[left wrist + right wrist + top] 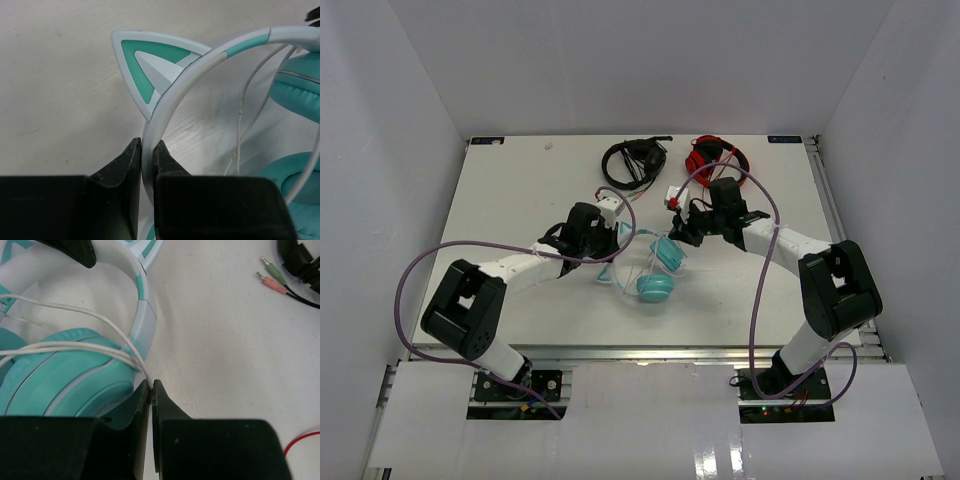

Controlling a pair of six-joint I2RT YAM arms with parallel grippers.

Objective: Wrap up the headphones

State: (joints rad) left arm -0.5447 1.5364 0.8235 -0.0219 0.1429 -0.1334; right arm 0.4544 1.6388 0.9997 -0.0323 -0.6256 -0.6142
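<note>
One pair of teal over-ear headphones (655,287), centre of the top view: turquoise round cups, pale white headband banded with teal segments, white cat ear (150,70) with teal triangular inset and pale grey core, thin white cable (90,315). Upper part of the top view: black headphones (632,160), red headphones (715,157), off-white matte table (520,190). Upper right of the right wrist view: pink jack plug (275,285), green jack plug (276,272).

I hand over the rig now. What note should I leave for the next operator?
Left gripper: shut on the headband, below the cat ear.
Right gripper: shut, apparently pinching the white cable beside an ear cup.
The teal headphones lie mid-table between the arms.
Done: several cable strands cross the cup.
Left: cable looks loose; finish wrapping.
</note>
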